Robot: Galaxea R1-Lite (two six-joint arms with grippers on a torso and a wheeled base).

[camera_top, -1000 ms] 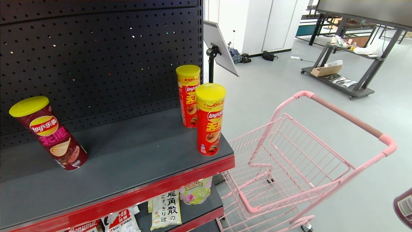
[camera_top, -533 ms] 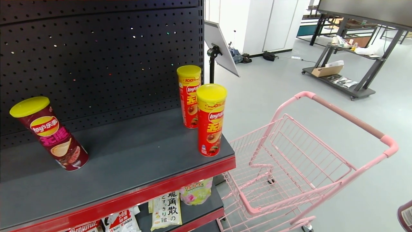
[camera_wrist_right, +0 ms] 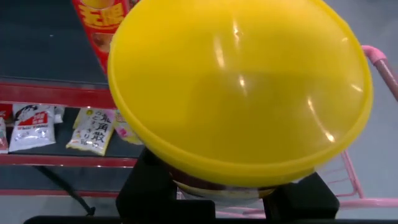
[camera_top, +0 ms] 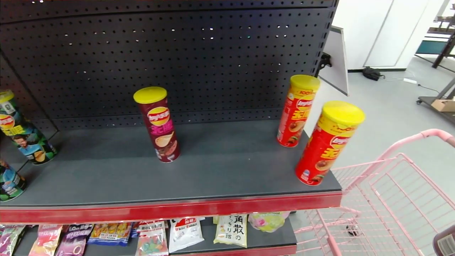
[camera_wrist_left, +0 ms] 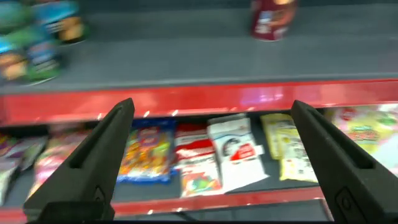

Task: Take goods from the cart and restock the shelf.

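A chip can with a yellow lid [camera_wrist_right: 239,87] and a maroon body sits in my right gripper [camera_wrist_right: 227,191], which is shut on it. The can's lower end [camera_top: 445,242] pokes in at the head view's bottom right, beside the pink cart [camera_top: 387,185]. My left gripper [camera_wrist_left: 211,107] is open with nothing between its dark fingers [camera_wrist_left: 93,168], level with the shelf's red front edge [camera_wrist_left: 205,98]. On the grey shelf [camera_top: 199,177] stand a maroon can [camera_top: 157,124] and two red cans [camera_top: 297,112] [camera_top: 328,143].
Green and blue cans [camera_top: 22,133] [camera_top: 9,182] stand at the shelf's left end. Snack bags [camera_top: 185,233] lie on the lower shelf. A wide bare stretch of shelf lies between the maroon can and the red cans. A black pegboard [camera_top: 177,53] backs the shelf.
The head camera has swung left, so the shelf now spans the picture and the cart sits at the right edge. The held can stays at the bottom right corner.
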